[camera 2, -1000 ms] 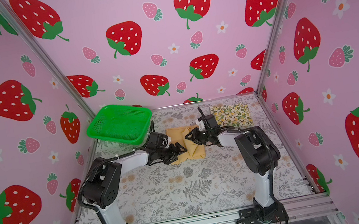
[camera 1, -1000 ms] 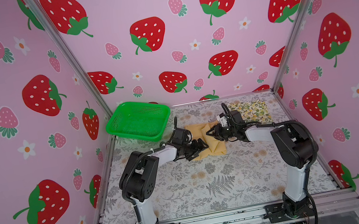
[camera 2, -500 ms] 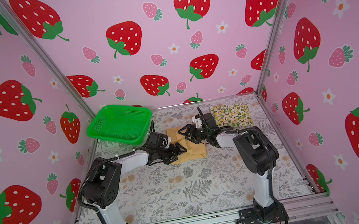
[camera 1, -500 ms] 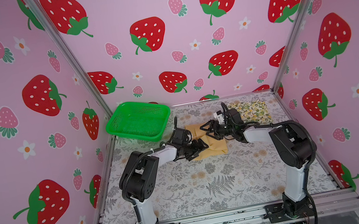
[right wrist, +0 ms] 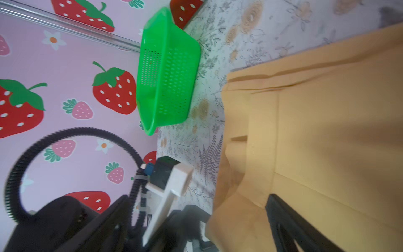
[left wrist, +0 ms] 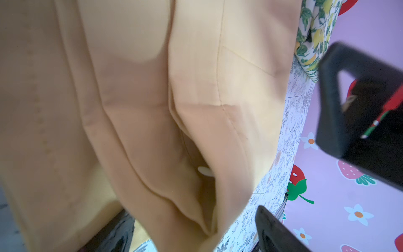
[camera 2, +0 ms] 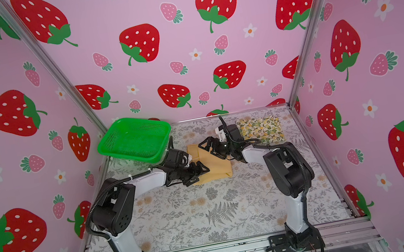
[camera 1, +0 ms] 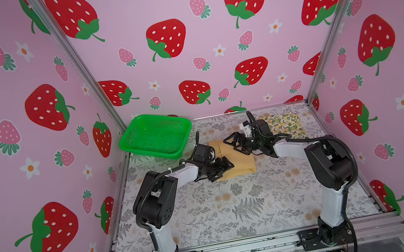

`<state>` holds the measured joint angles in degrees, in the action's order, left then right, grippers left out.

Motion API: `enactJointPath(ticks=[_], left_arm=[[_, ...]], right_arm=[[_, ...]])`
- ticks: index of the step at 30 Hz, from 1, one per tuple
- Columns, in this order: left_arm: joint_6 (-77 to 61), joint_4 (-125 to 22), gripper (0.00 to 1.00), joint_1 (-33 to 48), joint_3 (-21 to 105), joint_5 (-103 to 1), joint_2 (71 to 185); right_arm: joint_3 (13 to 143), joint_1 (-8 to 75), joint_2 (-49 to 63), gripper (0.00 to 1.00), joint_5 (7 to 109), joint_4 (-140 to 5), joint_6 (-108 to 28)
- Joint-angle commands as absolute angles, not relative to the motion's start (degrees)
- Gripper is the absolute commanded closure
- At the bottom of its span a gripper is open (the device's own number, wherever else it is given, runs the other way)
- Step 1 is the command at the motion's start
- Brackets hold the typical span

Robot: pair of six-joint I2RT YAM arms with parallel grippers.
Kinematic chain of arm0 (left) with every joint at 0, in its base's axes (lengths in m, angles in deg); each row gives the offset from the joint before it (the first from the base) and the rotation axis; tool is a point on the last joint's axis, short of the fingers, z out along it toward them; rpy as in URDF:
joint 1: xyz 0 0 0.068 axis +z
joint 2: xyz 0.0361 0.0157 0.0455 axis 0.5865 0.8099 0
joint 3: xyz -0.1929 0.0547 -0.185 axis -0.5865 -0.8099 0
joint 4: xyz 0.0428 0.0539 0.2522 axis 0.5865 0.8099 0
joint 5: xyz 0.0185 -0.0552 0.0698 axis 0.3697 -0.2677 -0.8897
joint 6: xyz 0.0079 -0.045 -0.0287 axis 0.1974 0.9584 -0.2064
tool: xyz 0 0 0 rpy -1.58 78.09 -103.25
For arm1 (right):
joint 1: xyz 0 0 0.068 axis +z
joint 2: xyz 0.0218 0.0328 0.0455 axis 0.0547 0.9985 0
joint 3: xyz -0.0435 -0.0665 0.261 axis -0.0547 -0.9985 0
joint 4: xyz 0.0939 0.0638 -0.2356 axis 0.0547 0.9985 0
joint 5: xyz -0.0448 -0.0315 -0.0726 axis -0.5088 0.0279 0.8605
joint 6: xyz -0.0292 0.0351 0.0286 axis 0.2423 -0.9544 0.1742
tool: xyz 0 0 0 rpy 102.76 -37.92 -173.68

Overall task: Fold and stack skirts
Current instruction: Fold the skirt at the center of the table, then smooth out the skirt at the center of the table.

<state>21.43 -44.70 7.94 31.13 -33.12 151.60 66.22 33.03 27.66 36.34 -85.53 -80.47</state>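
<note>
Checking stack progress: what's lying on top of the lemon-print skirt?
Nothing shows on the lemon-print skirt; its print lies bare in both top views. The right arm covers its edge toward the mustard skirt.

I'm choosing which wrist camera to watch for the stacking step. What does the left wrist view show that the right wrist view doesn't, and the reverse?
Only the left wrist view: an edge of the lemon-print skirt, beyond the mustard cloth.
Only the right wrist view: the green basket and the left arm's ribbed cable.
Both: the mustard skirt, folded into layers, lying on the floral table cover, with the strawberry wall behind.
</note>
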Motion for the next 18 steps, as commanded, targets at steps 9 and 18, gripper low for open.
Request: enactJointPath(ticks=[9, 18], left_arm=[[25.36, -42.63, 0.12, 8.00, 33.86, -33.93, 139.95], [31.27, -48.69, 0.12, 7.49, 37.79, -33.89, 142.94]], right_arm=[[53.73, 33.11, 19.85, 0.00, 40.32, -89.05, -79.20], [43.14, 33.95, 19.02, 0.00, 39.82, -100.10, -84.20]])
